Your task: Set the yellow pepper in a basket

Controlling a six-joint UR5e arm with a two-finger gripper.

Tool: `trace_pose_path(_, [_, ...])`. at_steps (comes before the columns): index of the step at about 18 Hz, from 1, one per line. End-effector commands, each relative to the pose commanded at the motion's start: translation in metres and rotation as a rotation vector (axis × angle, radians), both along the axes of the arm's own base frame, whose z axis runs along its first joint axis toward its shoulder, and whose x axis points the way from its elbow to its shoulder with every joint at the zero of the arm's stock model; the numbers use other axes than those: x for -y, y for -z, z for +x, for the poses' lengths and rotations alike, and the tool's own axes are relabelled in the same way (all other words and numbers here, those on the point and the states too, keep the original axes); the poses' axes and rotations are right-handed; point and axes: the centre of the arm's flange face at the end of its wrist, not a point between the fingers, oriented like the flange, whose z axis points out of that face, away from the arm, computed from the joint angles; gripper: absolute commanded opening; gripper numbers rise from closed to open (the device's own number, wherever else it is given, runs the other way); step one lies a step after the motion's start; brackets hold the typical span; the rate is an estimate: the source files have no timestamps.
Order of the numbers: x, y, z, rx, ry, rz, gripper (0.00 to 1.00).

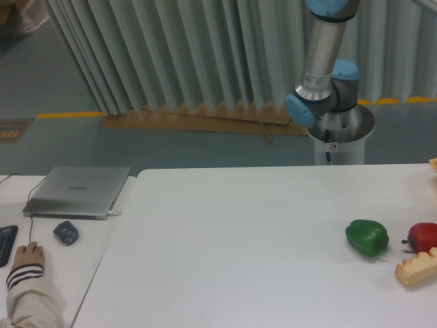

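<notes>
Green pepper [367, 237], red pepper [424, 237], table [239, 239]

- The UR5e arm [326, 61] rises upright from its base behind the table.
- Upper links leave the frame's top edge.
- The gripper is out of view.

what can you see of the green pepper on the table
The green pepper is a glossy, dark green bell pepper with a lobed, rounded body, plastic-looking from its sheen. It lies on the white table near the right edge, whole and unheld. The red pepper sits just to its right with a small gap between them, and a tan bread-like piece lies in front of that one. Nothing touches it except the table.
</notes>
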Motion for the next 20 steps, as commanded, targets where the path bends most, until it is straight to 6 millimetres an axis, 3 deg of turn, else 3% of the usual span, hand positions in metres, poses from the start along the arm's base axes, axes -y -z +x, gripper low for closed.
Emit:
trace_pose_path(6, [-0.001, 0.014, 0.001, 0.024, -0.001, -0.003, 0.99])
trace_pose_path(11, [0.004, 0.019, 0.000, 0.033, -0.007, 0.003, 1.00])
trace_pose_path(15, [0.006, -0.008, 0.000, -0.015, -0.014, 0.016, 1.00])
trace_pose_path(18, [0.012, -0.052, 0.010, -0.077, -0.018, 0.092, 1.00])
trace_pose_path(20, [0.011, -0.070, 0.019, -0.093, -0.013, 0.150, 1.00])
